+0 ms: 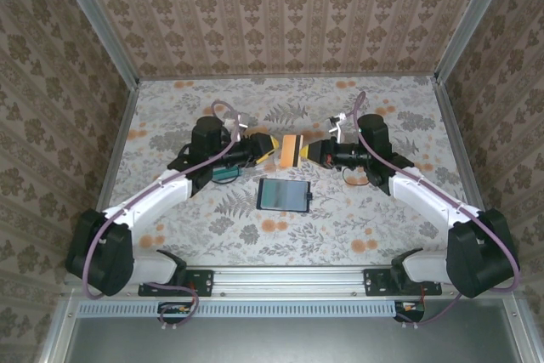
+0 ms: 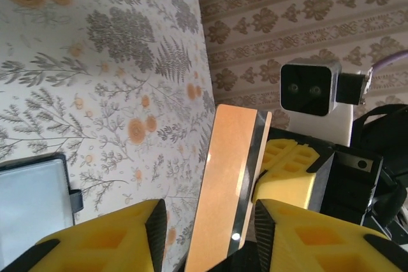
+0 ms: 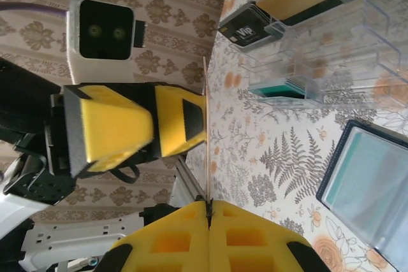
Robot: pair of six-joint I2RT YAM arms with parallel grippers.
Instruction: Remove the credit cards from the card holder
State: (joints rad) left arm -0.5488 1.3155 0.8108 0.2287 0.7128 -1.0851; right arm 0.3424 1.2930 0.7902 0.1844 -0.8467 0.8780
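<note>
Mid-counter is blocked: left pincer (image 1: 269, 149) and right pincer (image 1: 311, 151) sit nose to nose, the right one clamped on the upright tan-orange card (image 1: 291, 151), the left one spread around it with only a sliver of gap on one side, so nothing passes between them. Card holder (image 1: 283, 195) lies open and flat on the counter (image 1: 382, 218) just on the near side of that pair, clear tray (image 3: 331, 49) stands on the left pincer's side of the holder, and both arms slant in from the near corners. Bare counter runs along the far strip by the papered walls (image 1: 280, 14), on both outer flanks, and between holder and near edge.
</note>
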